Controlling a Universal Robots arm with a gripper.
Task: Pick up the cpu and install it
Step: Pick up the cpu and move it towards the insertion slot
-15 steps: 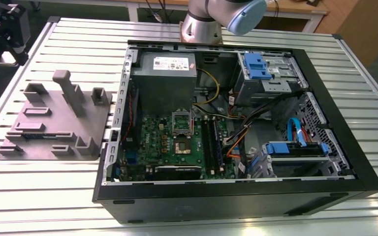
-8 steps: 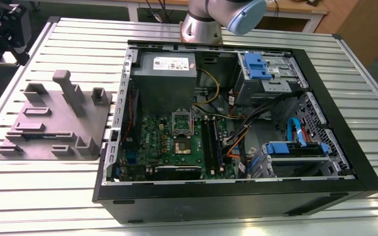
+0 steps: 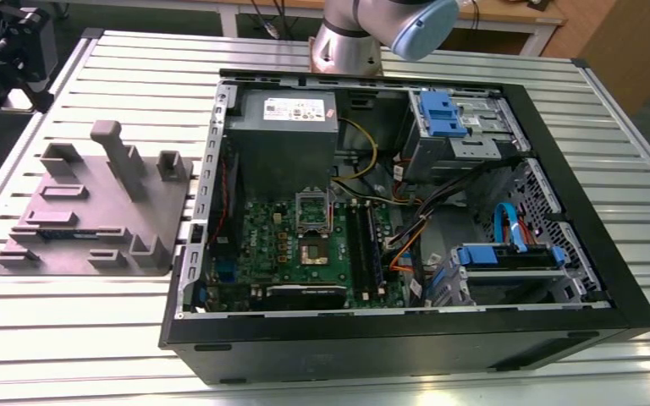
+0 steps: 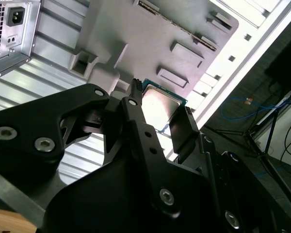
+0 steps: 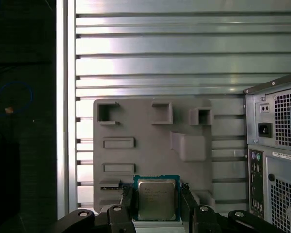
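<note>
The cpu (image 5: 156,198), a small square chip with a silver-grey metal top and a green rim, sits between the two black fingers of my gripper (image 5: 156,206). The fingers press on its opposite edges, so the gripper is shut on it. In the second wrist view the cpu (image 4: 160,103) shows between the same fingers (image 4: 183,130), held well above the grey fixture tray (image 4: 150,43). In the exterior view the open computer case (image 3: 596,279) lies on its side, and the motherboard's cpu socket (image 3: 312,245) stands uncovered with its latch plate raised.
The grey fixture tray (image 3: 88,211) with upright pegs and pockets lies on the slatted metal table (image 3: 77,338), at the exterior view's left of the case. The arm's base (image 3: 348,42) stands behind the case. Cables, drive cages and a power supply (image 3: 285,127) crowd the case.
</note>
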